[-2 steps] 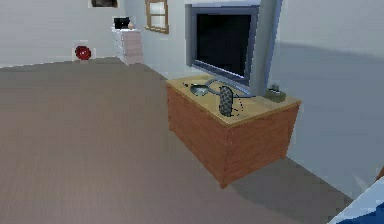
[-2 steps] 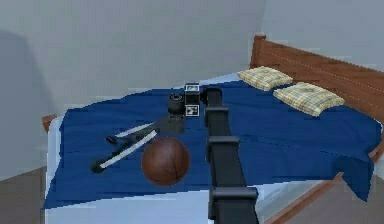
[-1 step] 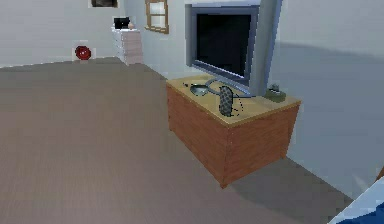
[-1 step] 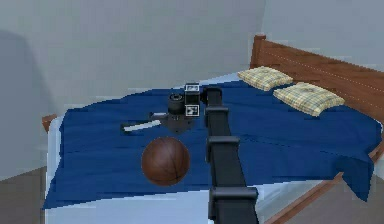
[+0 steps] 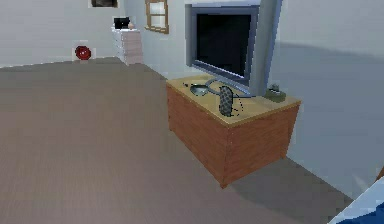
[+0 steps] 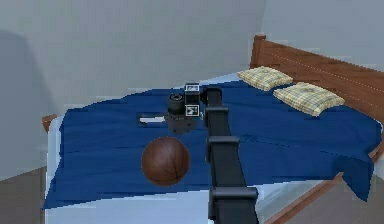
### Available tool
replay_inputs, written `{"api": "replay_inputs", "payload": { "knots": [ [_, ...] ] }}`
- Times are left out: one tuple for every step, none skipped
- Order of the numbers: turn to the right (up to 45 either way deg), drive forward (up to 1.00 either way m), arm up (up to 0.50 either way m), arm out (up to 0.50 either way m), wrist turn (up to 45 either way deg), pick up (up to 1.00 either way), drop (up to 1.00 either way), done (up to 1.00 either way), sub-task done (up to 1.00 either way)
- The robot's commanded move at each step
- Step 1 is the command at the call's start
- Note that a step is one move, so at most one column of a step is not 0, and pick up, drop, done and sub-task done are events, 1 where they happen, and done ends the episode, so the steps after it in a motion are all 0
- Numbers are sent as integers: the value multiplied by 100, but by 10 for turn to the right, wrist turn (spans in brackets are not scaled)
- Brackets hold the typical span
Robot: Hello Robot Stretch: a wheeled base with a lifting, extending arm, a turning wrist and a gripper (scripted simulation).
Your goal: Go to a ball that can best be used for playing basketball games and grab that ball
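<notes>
Basketball (image 6: 165,161) on bed (image 6: 100,135), arm side view; hand (image 6: 172,116) over bed, contents unclear; forward view: TV (image 5: 225,45) on cabinet (image 5: 215,128).

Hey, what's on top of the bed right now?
A brown basketball, two checked pillows near the headboard and a small pale item. The arm and gripper hide part of the blue bedcover.

Pale grey walls (image 5: 60,30), brown floor (image 5: 80,140), wooden cabinet (image 5: 225,135) bearing a television (image 5: 225,45), far white drawers (image 5: 128,45), wood-framed window (image 5: 157,15), blue-covered bed (image 6: 290,140), wooden headboard (image 6: 320,70), two checked pillows (image 6: 265,77)
</notes>
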Motion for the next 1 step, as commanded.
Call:
{"api": "replay_inputs", "payload": {
  "knots": [
    [0, 0, -30, 0, 0, 0, 0, 0, 0]
  ]
}}
